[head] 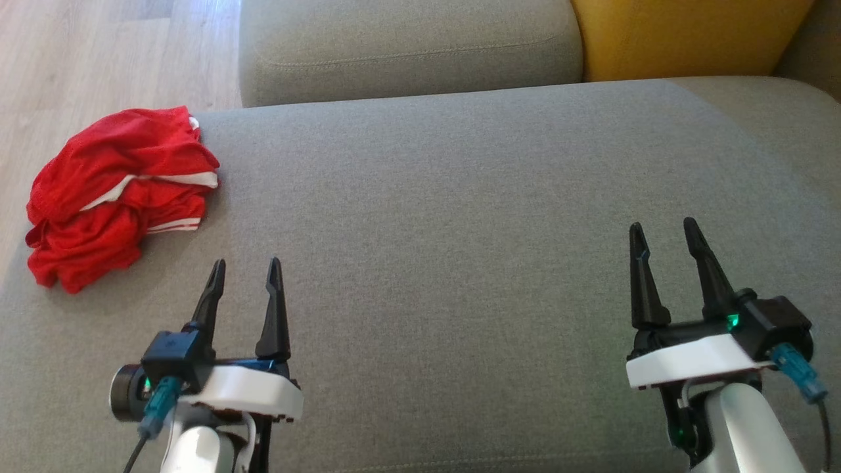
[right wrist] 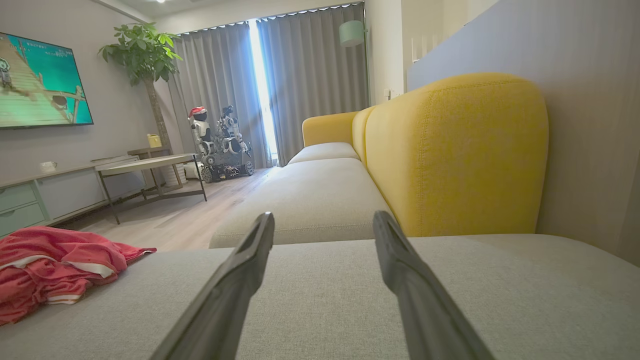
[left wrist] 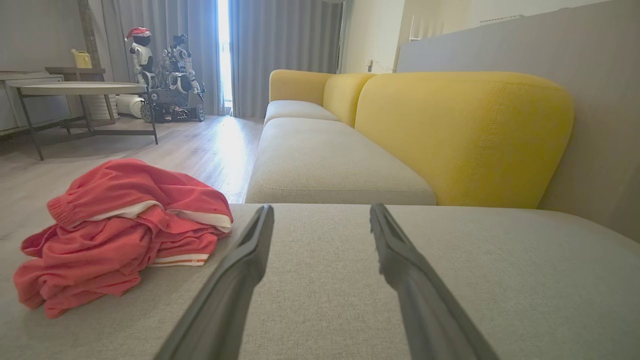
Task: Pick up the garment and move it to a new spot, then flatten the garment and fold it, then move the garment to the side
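While the red garment (head: pixel 115 194) lies crumpled at the left edge of the grey cushion (head: pixel 460 197), near its far corner, nothing is gripped. The left gripper (head: pixel 246 263) is seen spread near the garment, at the near edge; the right gripper (head: pixel 662 225) is spread too, well apart from it.

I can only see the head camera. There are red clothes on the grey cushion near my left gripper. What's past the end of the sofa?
Observer: A wood floor, then a table on thin dark legs.
Child: Is anything fun behind it?
Observer: Yes, a robot wearing a red hat stands by the grey curtains.
Child: Is there a TV?
Observer: Yes, a TV is switched on, up on the wall next to a tall leafy plant.
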